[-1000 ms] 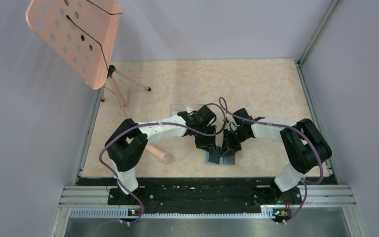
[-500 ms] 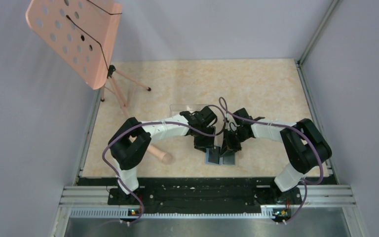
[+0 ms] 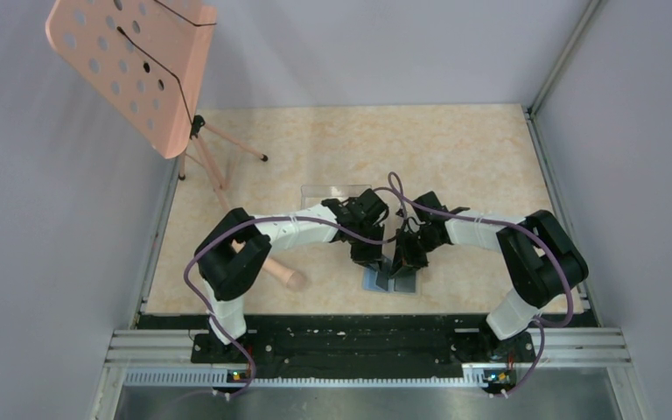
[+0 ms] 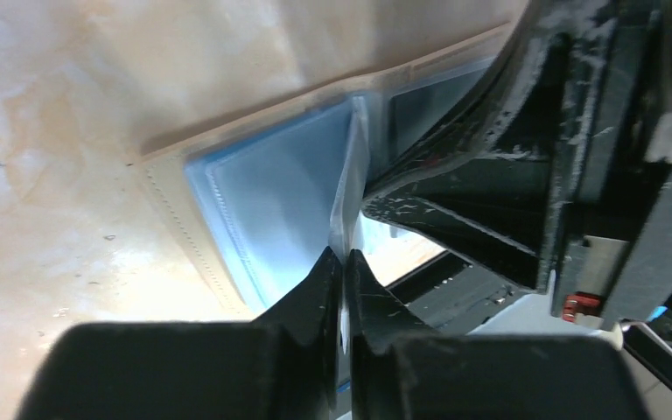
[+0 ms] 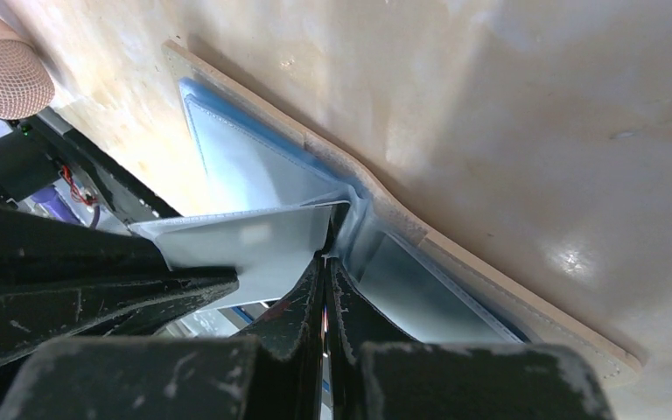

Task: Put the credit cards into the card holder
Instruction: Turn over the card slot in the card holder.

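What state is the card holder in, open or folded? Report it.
Open, lying spread on the table: the card holder shows both blue-grey inner panels face up, tan border around them.

Card holder (image 3: 407,283), lying open toward 6 o'clock on the surface (image 3: 455,157), blue-grey lining facing up, tan stitched border around it, pale see-through inner leaf (image 4: 347,188) standing upright along the middle fold
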Controlling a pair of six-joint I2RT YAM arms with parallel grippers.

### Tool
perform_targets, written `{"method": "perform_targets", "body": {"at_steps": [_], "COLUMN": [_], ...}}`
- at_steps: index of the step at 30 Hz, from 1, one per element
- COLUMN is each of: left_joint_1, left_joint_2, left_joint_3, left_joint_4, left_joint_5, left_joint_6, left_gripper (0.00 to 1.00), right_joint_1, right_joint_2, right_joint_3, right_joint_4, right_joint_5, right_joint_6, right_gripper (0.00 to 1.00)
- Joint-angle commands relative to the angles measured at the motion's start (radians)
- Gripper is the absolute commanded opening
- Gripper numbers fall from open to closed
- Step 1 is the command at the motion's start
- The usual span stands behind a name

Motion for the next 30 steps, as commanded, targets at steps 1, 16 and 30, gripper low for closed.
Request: {"method": "perform_targets", "body": {"at_steps": [1,16,30], "left_joint_1": [-0.007,-0.007,-0.016], "left_joint_2": [-0.001,-0.001,0.1], "left_joint_3": [0.045,0.098,0.13], "left_joint_4": [0.005,-0.036,0.154], "left_joint_5": [0.008,0.03,0.232], "left_joint_6": [0.008,-0.028,-0.059], "left_gripper": [0.0,0.27,0.41], "right_joint_1": [0.012,-0.147,-0.279], "right_joint_2": [-0.034,-0.276,-0.313], "right_joint_3": [0.016,0.071,0.137], "right_joint_4": [0.007,-0.078,-0.201], "right_joint_5": [-0.011,-0.098,-0.078], "right_joint_6": [0.005,0.063,-0.026], "right_gripper": [0.0,0.0,0.0]}}
